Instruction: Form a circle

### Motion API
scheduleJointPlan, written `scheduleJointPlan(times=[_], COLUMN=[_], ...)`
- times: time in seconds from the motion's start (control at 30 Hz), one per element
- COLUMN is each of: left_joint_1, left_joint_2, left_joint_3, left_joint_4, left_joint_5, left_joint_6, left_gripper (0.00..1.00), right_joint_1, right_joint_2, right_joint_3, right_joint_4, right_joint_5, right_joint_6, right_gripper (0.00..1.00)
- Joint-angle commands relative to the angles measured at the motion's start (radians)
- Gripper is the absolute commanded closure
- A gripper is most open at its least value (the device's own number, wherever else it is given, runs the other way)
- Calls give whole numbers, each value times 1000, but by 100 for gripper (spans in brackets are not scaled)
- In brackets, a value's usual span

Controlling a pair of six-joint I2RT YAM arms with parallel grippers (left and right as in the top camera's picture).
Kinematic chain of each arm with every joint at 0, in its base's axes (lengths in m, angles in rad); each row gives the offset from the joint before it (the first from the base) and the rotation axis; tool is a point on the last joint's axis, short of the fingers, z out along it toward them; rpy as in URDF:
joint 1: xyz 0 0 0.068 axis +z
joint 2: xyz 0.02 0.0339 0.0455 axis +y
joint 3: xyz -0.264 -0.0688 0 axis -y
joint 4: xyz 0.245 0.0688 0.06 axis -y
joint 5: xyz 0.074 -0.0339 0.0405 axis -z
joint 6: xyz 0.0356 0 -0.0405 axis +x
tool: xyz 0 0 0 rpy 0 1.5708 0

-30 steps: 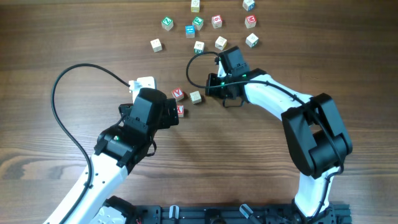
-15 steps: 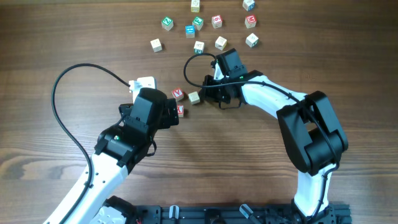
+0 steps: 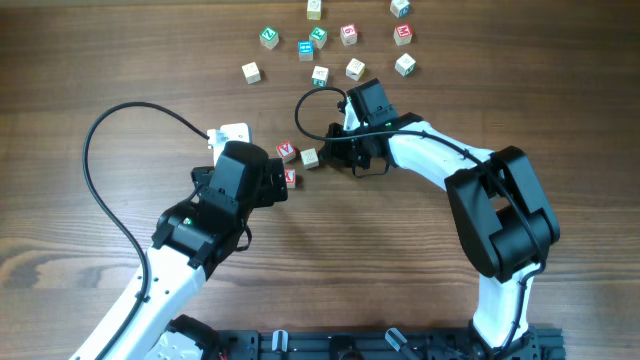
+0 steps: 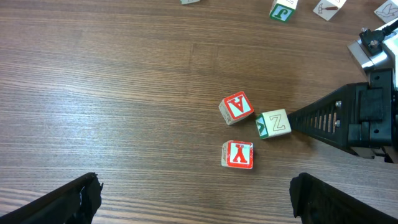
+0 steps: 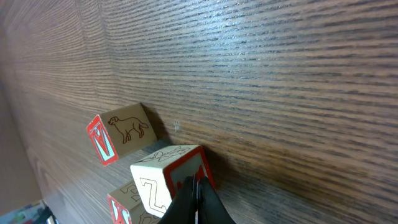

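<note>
Right fingers [image 4: 318,122] pressed together (tip against the pale Z cube [image 4: 274,123]); left fingers [image 4: 73,200] spread wide, empty.

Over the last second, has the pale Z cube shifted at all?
Yes. The pale Z cube slid left, closer to the upper red cube, which stayed put.

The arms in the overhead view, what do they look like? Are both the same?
Yes, a matched pair. The left arm and right arm have smooth white links between chunky black joints. A thin black cable loops off the left one, a shorter loop off the right. A small green light shows near the right wrist, whose fingers are black, ribbed wedges.
</note>
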State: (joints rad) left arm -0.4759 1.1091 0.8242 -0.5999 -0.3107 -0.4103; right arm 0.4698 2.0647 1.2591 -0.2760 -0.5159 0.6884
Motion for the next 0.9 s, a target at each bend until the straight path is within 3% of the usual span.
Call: scheduleJointPlan(times=[0.0, 0.33, 0.87], left_joint_1=[3, 3, 3], left_joint_2=[4, 4, 4], left_joint_3=[9, 9, 9], left_joint_4=[0, 0, 0], left_joint_5=[-23, -23, -23], left_joint_6=[-17, -17, -17], left_gripper=[0, 0, 0], right_joint_1=[-2, -2, -2], right_joint_2=[20, 20, 20], right_joint_3=[-7, -7, -7], right_joint_4=[-5, -11, -13], right_joint_5=[-18, -73, 8], right_joint_6=[28, 101, 99], right_gripper=[96, 96, 96])
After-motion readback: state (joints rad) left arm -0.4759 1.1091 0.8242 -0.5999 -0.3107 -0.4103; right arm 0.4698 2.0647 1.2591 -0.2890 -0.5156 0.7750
